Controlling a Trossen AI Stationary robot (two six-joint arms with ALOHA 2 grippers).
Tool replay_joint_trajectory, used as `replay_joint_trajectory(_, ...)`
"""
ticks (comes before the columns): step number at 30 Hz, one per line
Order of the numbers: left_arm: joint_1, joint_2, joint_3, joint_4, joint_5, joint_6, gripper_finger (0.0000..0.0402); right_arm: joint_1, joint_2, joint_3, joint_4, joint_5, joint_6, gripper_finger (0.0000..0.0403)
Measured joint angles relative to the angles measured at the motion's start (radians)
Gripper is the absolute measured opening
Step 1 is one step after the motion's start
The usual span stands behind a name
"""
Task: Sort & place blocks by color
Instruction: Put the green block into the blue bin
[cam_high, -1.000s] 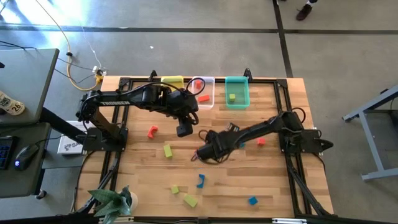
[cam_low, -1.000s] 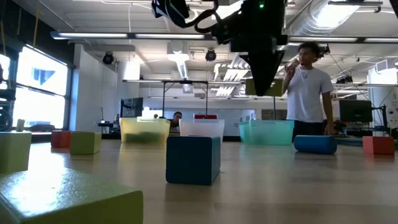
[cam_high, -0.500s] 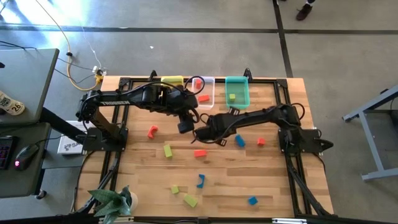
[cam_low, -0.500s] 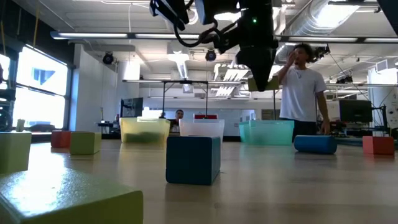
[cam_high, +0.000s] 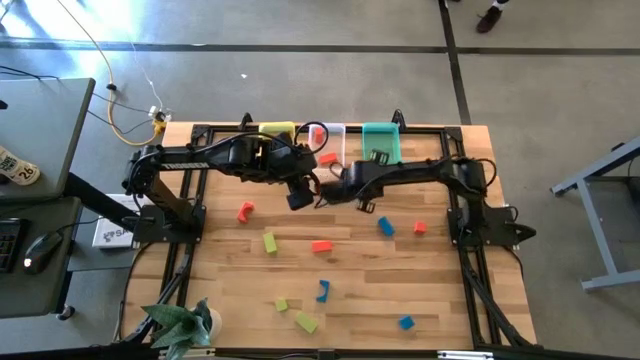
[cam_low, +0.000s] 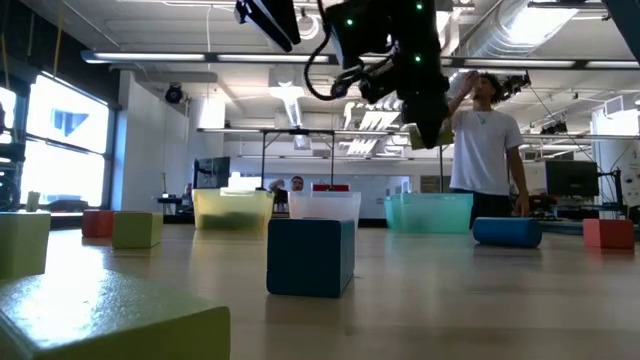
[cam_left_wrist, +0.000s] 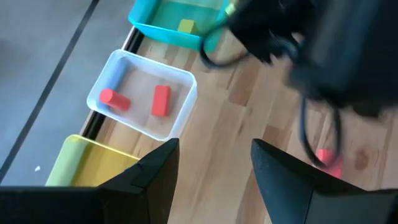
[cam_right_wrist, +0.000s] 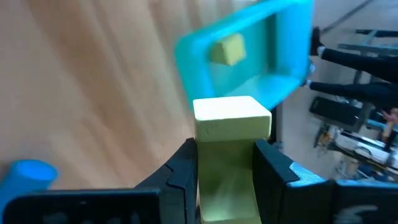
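The blocks are partly sorted. Going left to right along the far edge of the surface (cam_high: 430, 290), the yellow bin (cam_high: 277, 131) shows nothing I can make out inside, the clear bin (cam_left_wrist: 144, 101) holds two red blocks, and the teal bin (cam_high: 381, 146) holds one yellow-green block (cam_left_wrist: 186, 25).

Loose pieces lie on the wood: a red arch (cam_high: 245, 211), a yellow-green block (cam_high: 270, 242), two more yellow-green ones (cam_high: 281, 304) (cam_high: 306, 321) near the front, a red bar (cam_high: 321, 246), a blue arch (cam_high: 322, 291), a blue block (cam_high: 385, 227), a blue cube (cam_high: 406, 322) and a small red cube (cam_high: 420, 228). By my count, most of the job is left.

The left gripper (cam_left_wrist: 211, 171) hangs above the surface near the bins, fingers spread and holding nothing. The right gripper (cam_right_wrist: 225, 163) is just beside it, raised, its fingers clamped on a yellow-green block (cam_right_wrist: 231, 118), with the teal bin ahead, which looks like the likely drop.
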Motion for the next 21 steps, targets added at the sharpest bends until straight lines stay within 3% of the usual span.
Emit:
replay_joint_trajectory(11, 0.006, 0.000, 0.000, -0.003, -0.005, -0.081, 0.0188, -0.190, -0.222, -0.229, 0.300, -0.006, -0.184, 0.0088)
replay_joint_trajectory(21, 0.007, 0.000, 0.000, -0.004, -0.006, -0.212, 0.0188, -0.418, -0.328, -0.424, 0.734, -0.264, -0.415, 0.0088)
